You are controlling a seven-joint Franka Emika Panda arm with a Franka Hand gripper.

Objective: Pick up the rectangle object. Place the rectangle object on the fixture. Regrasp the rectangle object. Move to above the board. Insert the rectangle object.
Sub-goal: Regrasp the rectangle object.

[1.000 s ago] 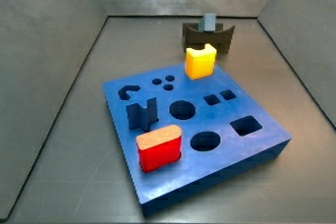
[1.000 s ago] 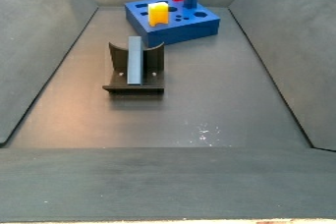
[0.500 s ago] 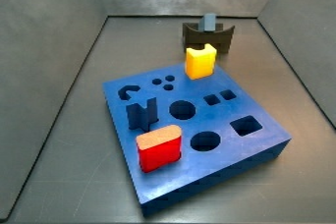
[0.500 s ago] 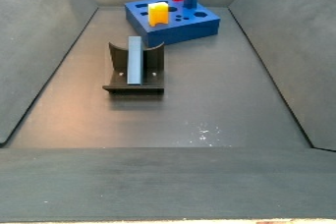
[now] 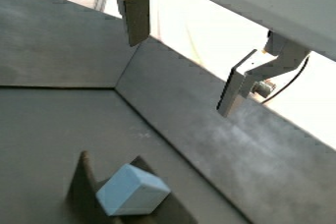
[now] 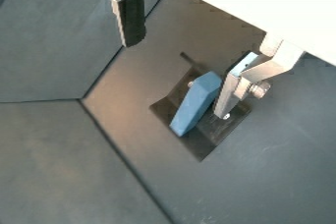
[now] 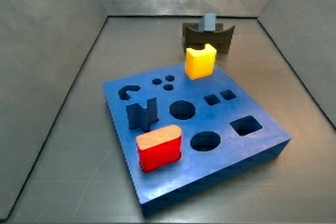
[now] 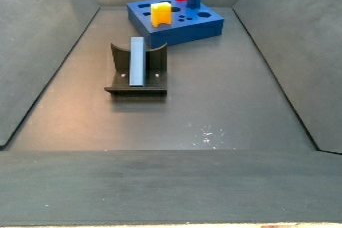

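— Where are your fingers (image 6: 184, 51) now?

— High above the fixture (image 6: 197, 130), spread wide with nothing between them. In both wrist views I see my two silver plates with dark pads (image 5: 137, 20) well apart, and the floor far below. Neither side view shows me.

— And the rectangle object?

— The rectangle object (image 8: 136, 63) stands on the fixture (image 8: 136, 72), leaning in its U-shaped cradle between the raised sides. In a wrist view its pale blue end face (image 5: 132, 190) points up toward me; in a wrist view it shows as a slanted blue slab (image 6: 195, 104), near one plate in the picture but far beneath it.

— The board?

— The board (image 7: 197, 135) lies apart from the fixture (image 7: 207, 37). A yellow block (image 7: 199, 61), a red block (image 7: 160, 149) and a dark navy piece (image 7: 143, 113) stand in it. Round and square holes remain open.
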